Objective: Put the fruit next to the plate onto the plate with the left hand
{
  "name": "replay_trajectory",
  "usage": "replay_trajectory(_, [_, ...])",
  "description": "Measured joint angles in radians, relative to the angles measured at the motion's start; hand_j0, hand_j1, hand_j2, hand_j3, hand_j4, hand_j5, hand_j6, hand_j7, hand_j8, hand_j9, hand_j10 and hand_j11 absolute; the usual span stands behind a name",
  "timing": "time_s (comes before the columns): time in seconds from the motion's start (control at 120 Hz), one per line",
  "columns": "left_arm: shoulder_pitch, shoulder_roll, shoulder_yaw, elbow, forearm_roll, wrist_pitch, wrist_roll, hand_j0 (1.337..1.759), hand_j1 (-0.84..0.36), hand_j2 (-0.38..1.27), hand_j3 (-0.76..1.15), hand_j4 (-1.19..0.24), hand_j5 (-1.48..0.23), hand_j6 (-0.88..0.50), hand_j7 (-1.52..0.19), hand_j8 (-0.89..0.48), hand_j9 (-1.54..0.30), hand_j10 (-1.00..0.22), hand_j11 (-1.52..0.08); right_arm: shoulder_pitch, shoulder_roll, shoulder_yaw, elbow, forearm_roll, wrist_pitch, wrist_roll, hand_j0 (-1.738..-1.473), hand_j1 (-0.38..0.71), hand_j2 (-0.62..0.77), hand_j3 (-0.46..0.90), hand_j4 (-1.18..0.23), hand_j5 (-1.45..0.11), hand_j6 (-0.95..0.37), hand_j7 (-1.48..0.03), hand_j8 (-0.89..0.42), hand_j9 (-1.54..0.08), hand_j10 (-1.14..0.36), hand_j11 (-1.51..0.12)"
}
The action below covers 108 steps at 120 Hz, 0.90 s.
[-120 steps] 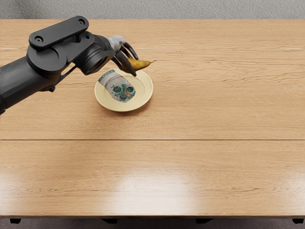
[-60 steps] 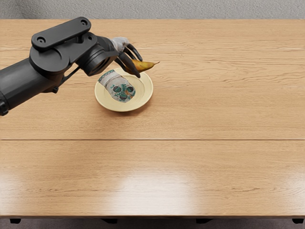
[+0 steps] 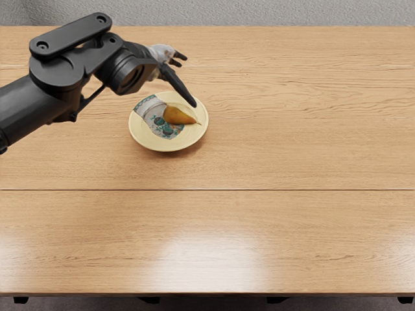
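While the left hand (image 3: 166,61) is hovering open and empty, the fruit (image 3: 179,116) is lying on the plate (image 3: 189,133) just nearward, long axis running left-right.

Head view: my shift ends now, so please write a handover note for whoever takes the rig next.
Left hand: open, fingers spread, holding nothing, hovering at the plate's far edge.
Right hand: not in view.
Pear: lying on the plate, over part of the pattern painted on it.
Done: the pear is on the plate.
Left: probably just pull the left arm clear of the plate.
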Motion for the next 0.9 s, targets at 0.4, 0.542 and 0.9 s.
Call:
replay_trajectory(0.4, [0.057, 0.168, -0.056, -0.049, -0.479, -0.419, 0.000, 1.658, 0.32, 0.01, 0.00, -0.03, -0.04, -0.03, -0.04, -0.03, -0.04, -0.03, -0.04, 0.000, 0.000, 0.000, 0.000, 0.000, 0.000, 0.000, -1.658, -0.35, 0.00, 0.00, 0.00, 0.00, 0.00, 0.00, 0.00, 0.00, 0.00, 0.00])
replay_trajectory(0.542, [0.239, 0.362, -0.162, -0.267, -0.631, -0.587, 0.000, 1.658, 0.32, 0.01, 0.00, -0.02, -0.03, -0.02, -0.03, -0.02, -0.03, -0.02, -0.03, 0.000, 0.000, 0.000, 0.000, 0.000, 0.000, 0.000, -1.658, -0.35, 0.00, 0.00, 0.00, 0.00, 0.00, 0.00, 0.00, 0.00, 0.00, 0.00])
replay_trajectory(0.9, [0.536, 0.651, -0.335, -0.523, -0.805, -0.651, 0.000, 1.658, 0.33, 0.00, 0.00, -0.02, -0.02, -0.02, -0.02, -0.02, -0.02, -0.02, -0.02, 0.000, 0.000, 0.000, 0.000, 0.000, 0.000, 0.000, -1.658, -0.35, 0.00, 0.00, 0.00, 0.00, 0.00, 0.00, 0.00, 0.00, 0.00, 0.00])
